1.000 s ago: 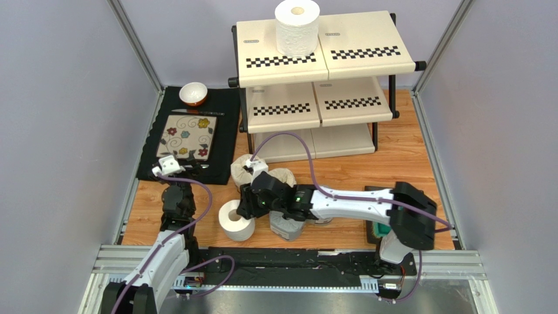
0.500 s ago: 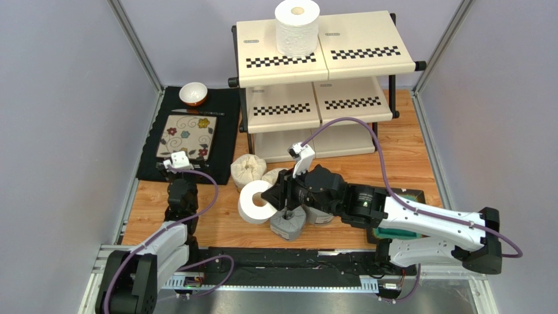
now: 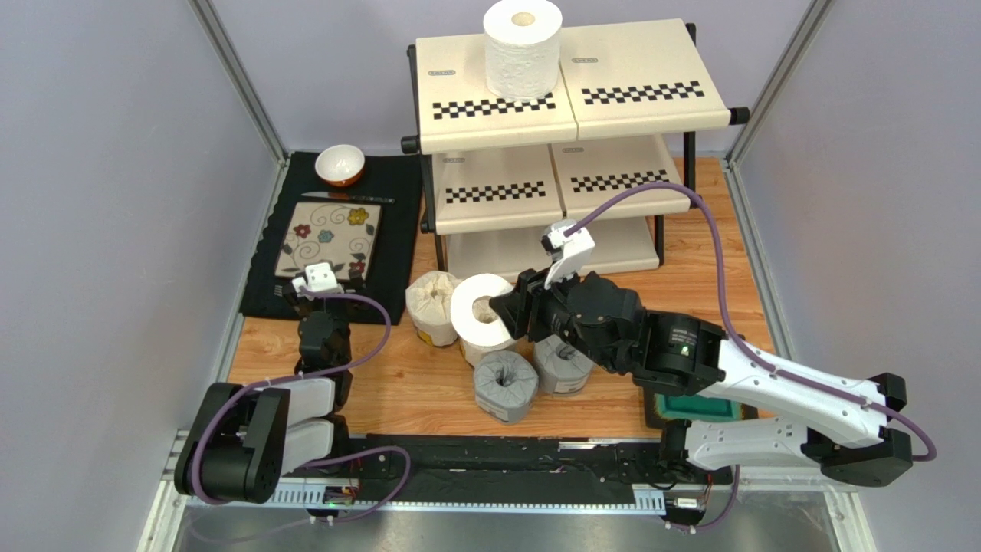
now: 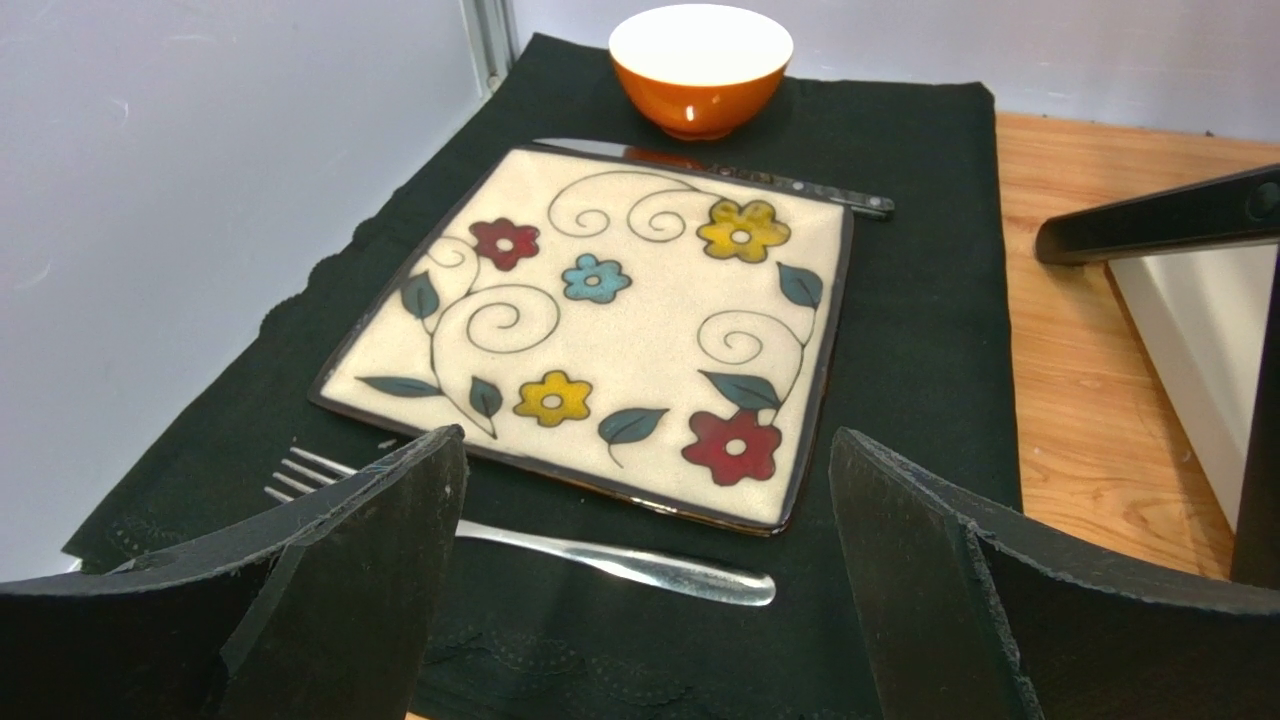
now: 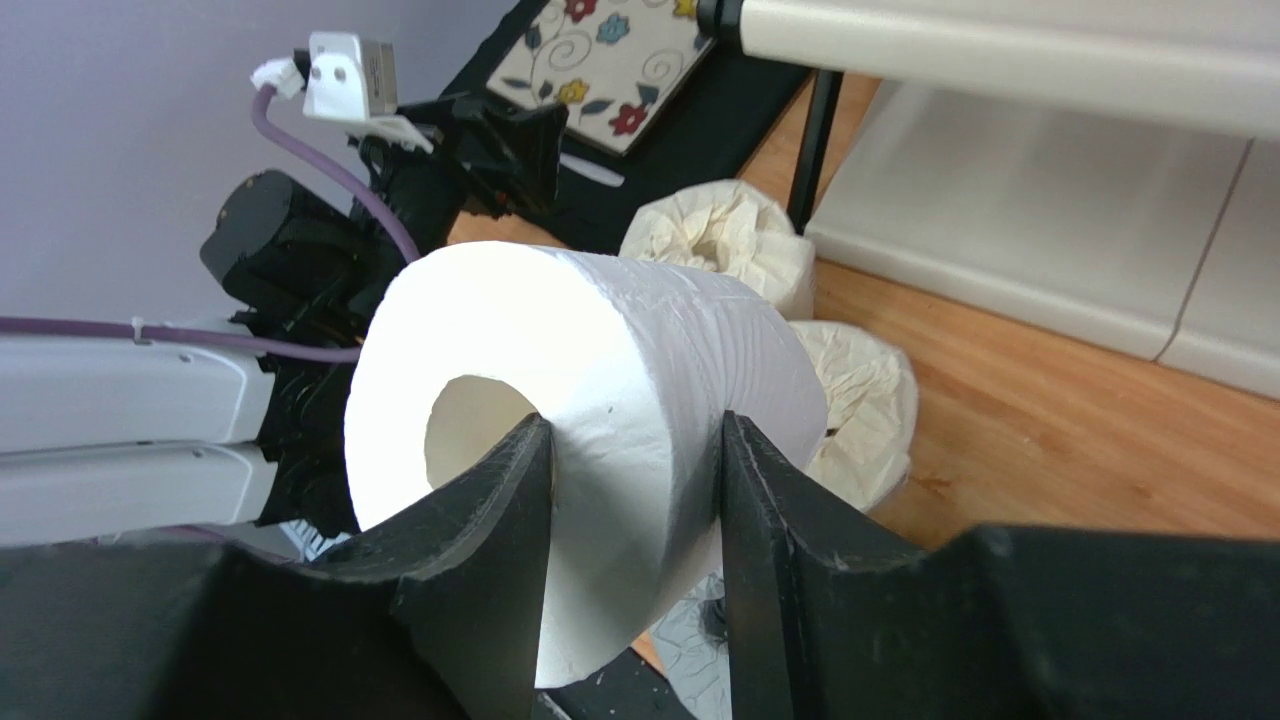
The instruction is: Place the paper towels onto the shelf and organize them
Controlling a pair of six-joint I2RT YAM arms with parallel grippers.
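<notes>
Wooden table [image 3: 714, 276] underneath all. Three-tier shelf [image 3: 645, 69] at twelve o'clock, with one white roll [image 3: 522, 48] upright on the top tier, left of middle. Right arm [image 3: 795, 397] stretched from five o'clock to centre. Black mat [image 4: 917, 300] at ten o'clock, floral plate [image 4: 646, 300] in its middle. Right gripper [image 5: 631, 450] clamped on the wall of a second white roll [image 5: 601, 345], one finger at the core hole, the other outside. Held tilted above the table, before the shelf's bottom tier. One cream roll just beside it, at nine o'clock, the other beneath it. Grey rolls [image 3: 506, 383] upright at six o'clock of it. Left gripper [image 4: 646, 450] at eight o'clock, fingers wide apart, nothing between. Bowl [image 4: 700, 60] at the mat's far edge, knife [image 4: 751, 177] beside the plate's far edge, fork [image 4: 601, 555] at its near edge.
</notes>
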